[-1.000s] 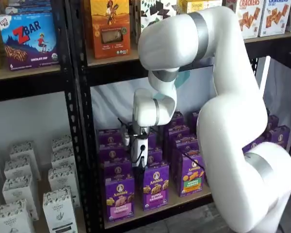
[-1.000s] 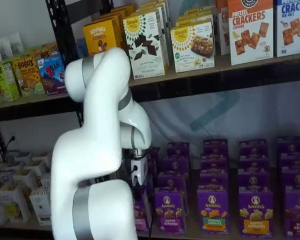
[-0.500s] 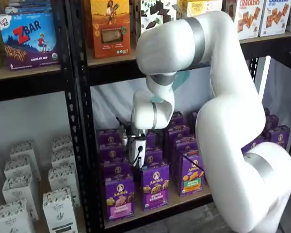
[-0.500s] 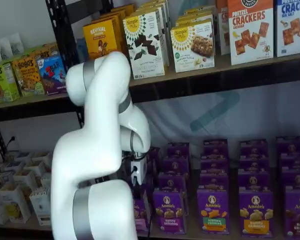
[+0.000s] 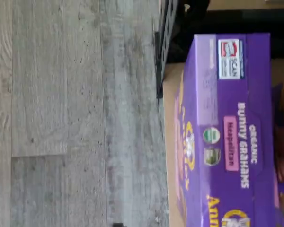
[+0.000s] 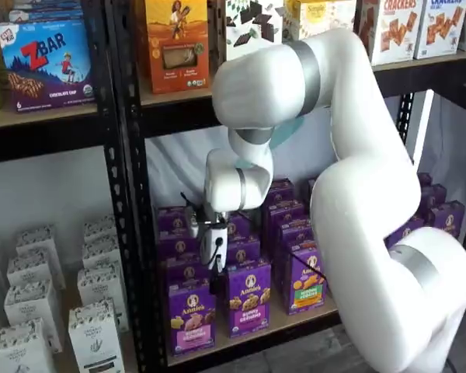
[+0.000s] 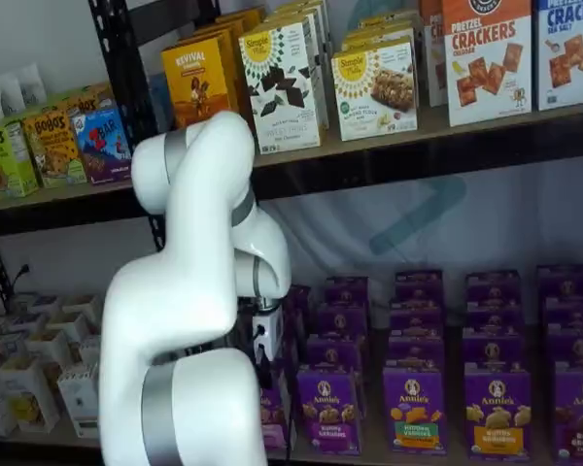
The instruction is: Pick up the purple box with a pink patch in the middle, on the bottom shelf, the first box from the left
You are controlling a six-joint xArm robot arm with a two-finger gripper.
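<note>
Shelf views: purple box (image 6: 191, 317) is seen upright at the near left end of the bottom shelf (image 6: 248, 336), face outward, long axis vertical. Nothing is grasped yet; approach judged underway, grip and lift left. Gripper (image 6: 212, 250) hangs above it; finger state cannot be told.

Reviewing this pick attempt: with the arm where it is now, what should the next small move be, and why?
Probably a short descent toward the purple box. In a shelf view the gripper hangs just above and slightly right of that front carton on the bottom shelf, not touching it. The wrist view shows the box's top panel below the camera. Whether the fingers are open cannot be told, so confirm that first.
</note>
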